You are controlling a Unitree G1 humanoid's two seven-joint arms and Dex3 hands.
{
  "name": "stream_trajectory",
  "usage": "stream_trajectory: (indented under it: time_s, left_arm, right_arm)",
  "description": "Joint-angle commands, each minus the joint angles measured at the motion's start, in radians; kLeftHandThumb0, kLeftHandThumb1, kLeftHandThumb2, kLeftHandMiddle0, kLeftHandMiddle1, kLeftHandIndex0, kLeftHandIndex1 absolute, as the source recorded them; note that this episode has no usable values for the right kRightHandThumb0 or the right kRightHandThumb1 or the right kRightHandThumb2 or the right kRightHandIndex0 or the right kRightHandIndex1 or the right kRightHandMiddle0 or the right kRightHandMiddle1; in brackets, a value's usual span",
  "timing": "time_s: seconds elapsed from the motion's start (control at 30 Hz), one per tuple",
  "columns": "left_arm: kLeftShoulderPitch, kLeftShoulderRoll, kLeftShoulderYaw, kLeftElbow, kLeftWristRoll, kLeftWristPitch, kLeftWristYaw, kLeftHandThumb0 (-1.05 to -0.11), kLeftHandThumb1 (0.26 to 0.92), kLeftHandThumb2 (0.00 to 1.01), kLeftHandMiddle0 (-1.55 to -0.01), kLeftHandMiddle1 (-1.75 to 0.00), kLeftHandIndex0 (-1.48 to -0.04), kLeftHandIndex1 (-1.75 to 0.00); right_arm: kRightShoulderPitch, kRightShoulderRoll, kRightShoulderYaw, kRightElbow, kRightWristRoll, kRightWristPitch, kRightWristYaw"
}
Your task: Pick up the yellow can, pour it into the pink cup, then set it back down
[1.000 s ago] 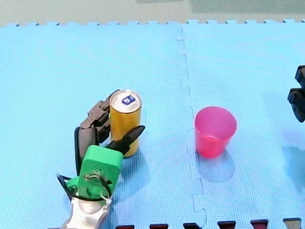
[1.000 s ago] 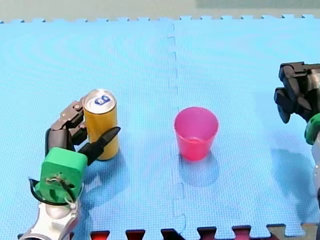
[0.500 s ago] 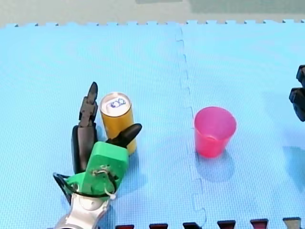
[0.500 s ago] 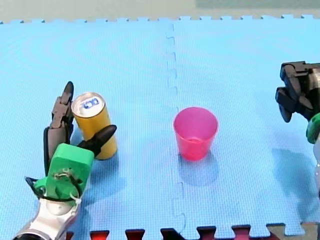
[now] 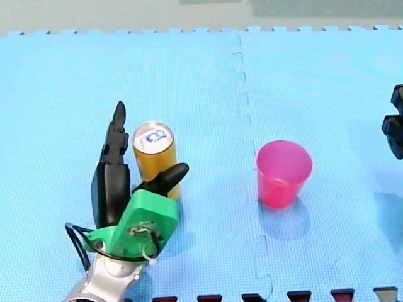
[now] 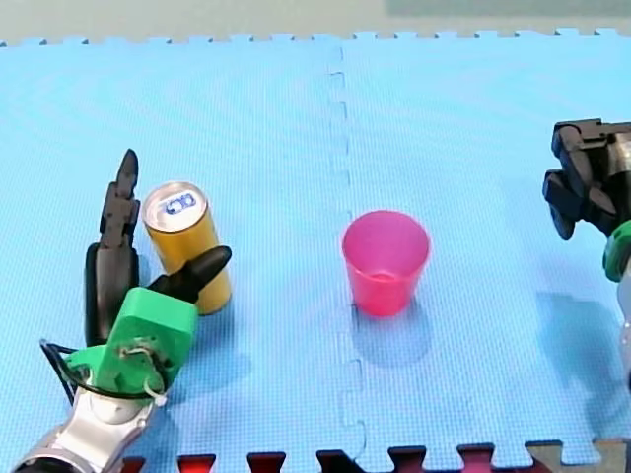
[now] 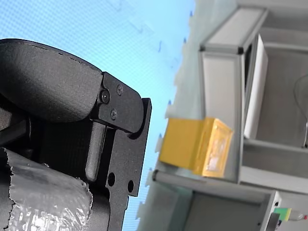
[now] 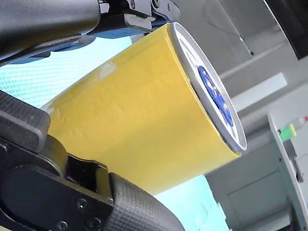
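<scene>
yellow can [image 5: 155,157] — smooth cylinder, silver lid — stood leaning on the dimpled blue foam mat [image 5: 189,75], well left of the tapered pink cup [image 5: 283,173]. left hand [image 5: 123,185] held open beside it, fingers straight. right hand [image 6: 587,182] open on nothing — cut off at the mat's right edge.

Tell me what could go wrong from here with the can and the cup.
1. The open left hand flanks the leaning yellow can, thumb right at its near side; a sideways move could tip it over.
2. The pink cup stands unsupported to the can's right, so a toppled can might roll into it.
The open right hand is at the mat's right edge.
</scene>
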Motion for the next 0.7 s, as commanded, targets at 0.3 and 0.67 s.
stream_trajectory:
  time_s: [0.3,0.67]
  left_arm:
    - [0.048,0.020,0.003,-0.063,-0.043,-0.065,-0.112,-1.048,0.859,0.01,-0.12,0.00,-0.10,0.00]
    - [0.157,0.008,0.022,-0.231,-0.142,-0.087,-0.308,-1.048,0.878,0.01,-0.07,0.00,-0.10,0.00]
  right_arm:
    - [-0.001,-0.001,0.002,-0.004,-0.002,-0.001,-0.004]
    - [-0.001,-0.003,0.004,0.006,-0.007,-0.002,-0.006]
